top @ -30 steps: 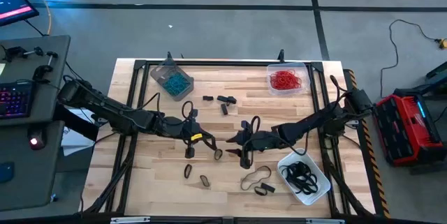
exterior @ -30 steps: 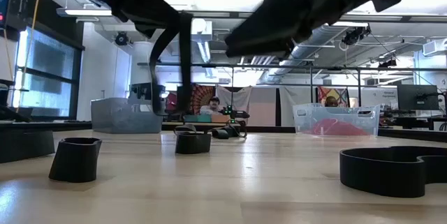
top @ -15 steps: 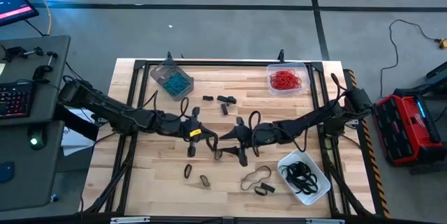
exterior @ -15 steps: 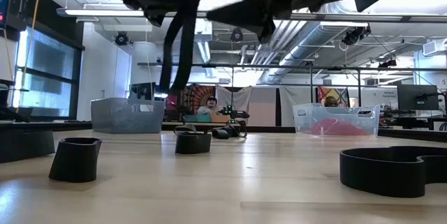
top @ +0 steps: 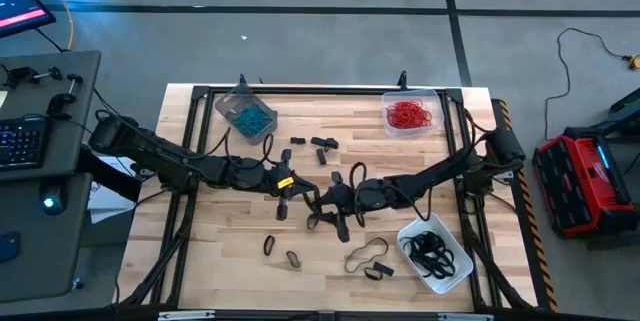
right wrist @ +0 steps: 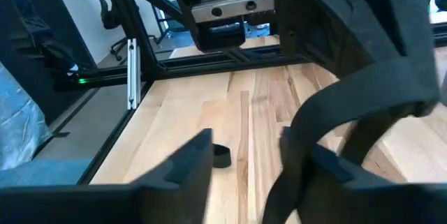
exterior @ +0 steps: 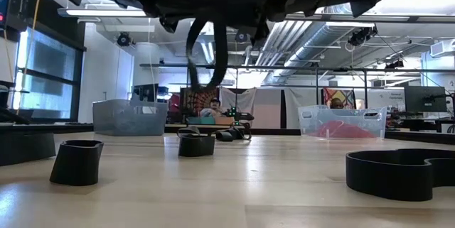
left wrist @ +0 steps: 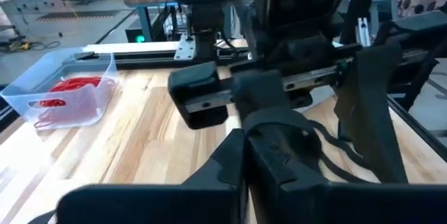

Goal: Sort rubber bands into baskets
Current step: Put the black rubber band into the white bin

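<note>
**Op A:** Where's the black band (exterior: 220, 57) rn?

**Op B:** Mid-table (top: 400, 151), off the wood. My L gripper (top: 284, 187) is pinched shut on its top end. On the low cam the rest hangs straight down as a slack loop, so the long axis is vertical.

**Op A:** And the R side?

**Op B:** R gripper (top: 328, 211) is right next to it, on the side twd the right edge. Its fingers (right wrist: 183, 162) stand apart on the wrist cam, nothing clamped. The loop is just in front of them. Can't tell whether it's already btwn the jaws or only beside them.

**Op A:** Which tub does it go in?

**Op B:** Blacks are in the whitish basket (top: 458, 248), at the right-hand corner on the low cam's edge. That's close to the R arm's base and well away from the L arm. The grey basket (top: 228, 101) w/ teal ones and the clear basket (top: 436, 111) w/ red ones sit along the opposite edge.

**Op A:** So a handoff?

**Op B:** That's my read. R is the nearer arm for that tub. Since the loop hangs vertical, I'd close R across it from the side, below L's pinch, before L lets go. Risk is it's floppy and could swing out of the gap.

**Op A:** Anything else left?

**Op B:** Yes, loose bands (top: 366, 255) lie on the wood twd the low cam's edge, plus a few twd the opposite edge.
</note>
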Tool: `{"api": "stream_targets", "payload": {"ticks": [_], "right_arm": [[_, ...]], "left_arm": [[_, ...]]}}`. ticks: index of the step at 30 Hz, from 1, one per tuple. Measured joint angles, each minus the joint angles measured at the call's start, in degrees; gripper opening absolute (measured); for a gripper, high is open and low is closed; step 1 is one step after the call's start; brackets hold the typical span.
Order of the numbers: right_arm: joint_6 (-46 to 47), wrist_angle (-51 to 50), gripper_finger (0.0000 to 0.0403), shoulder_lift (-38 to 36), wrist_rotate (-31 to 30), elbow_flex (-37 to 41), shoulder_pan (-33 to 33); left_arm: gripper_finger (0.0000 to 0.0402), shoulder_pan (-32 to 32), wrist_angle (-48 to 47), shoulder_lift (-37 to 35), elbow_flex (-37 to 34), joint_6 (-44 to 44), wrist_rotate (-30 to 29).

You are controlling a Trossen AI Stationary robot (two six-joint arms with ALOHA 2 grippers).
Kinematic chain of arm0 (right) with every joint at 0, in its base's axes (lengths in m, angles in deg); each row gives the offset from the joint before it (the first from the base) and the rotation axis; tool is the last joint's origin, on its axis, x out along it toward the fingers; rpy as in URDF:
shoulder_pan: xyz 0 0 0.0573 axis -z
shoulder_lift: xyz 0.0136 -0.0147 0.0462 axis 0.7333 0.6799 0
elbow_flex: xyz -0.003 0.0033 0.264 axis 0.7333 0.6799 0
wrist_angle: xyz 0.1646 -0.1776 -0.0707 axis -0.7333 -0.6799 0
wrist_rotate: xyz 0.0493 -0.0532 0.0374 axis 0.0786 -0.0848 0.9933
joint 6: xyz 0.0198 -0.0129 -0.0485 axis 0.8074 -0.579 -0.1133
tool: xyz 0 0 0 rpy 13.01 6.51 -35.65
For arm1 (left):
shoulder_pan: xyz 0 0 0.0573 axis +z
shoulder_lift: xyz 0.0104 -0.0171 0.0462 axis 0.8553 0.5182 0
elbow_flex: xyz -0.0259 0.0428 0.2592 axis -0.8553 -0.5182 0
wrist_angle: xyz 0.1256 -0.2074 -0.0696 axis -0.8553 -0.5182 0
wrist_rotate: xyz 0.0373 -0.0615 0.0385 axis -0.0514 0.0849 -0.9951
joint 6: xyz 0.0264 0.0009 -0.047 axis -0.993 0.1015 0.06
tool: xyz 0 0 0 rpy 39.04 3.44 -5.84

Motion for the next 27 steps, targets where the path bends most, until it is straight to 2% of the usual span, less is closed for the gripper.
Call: {"api": "stream_targets", "payload": {"ticks": [5,6,11,17,22,27], "right_arm": [[-1.4,-0.7,0.0031,-1.1,-4.1,0.0,-1.6],[-1.9,-1.5,0.0016,-1.6,-5.1,0.0,-2.1],[-0.6,-8.9,0.0016,-5.7,-10.1,0.0,-4.1],[1.8,-21.6,0.0004,-13.9,-17.9,0.0,-8.2],[9.4,-33.2,0.0001,-20.7,-18.2,-0.1,-13.7],[22.8,-48.3,0.0000,-26.1,-19.6,-0.1,-21.5]], "left_arm": [[0.0030,-0.5,-1.2,-0.3,0.0,-1.2,0.0],[0.0038,-0.5,-1.9,-0.3,0.0,-1.5,-0.1],[0.0087,-0.7,-4.1,-0.3,0.0,-1.0,-0.4],[0.0143,-1.9,-4.4,-0.3,0.0,-0.6,-0.5],[0.0168,-3.2,-5.3,-0.3,0.0,-0.6,-0.7],[0.0170,-3.5,-7.4,-0.3,0.0,-0.5,-0.7]]}}
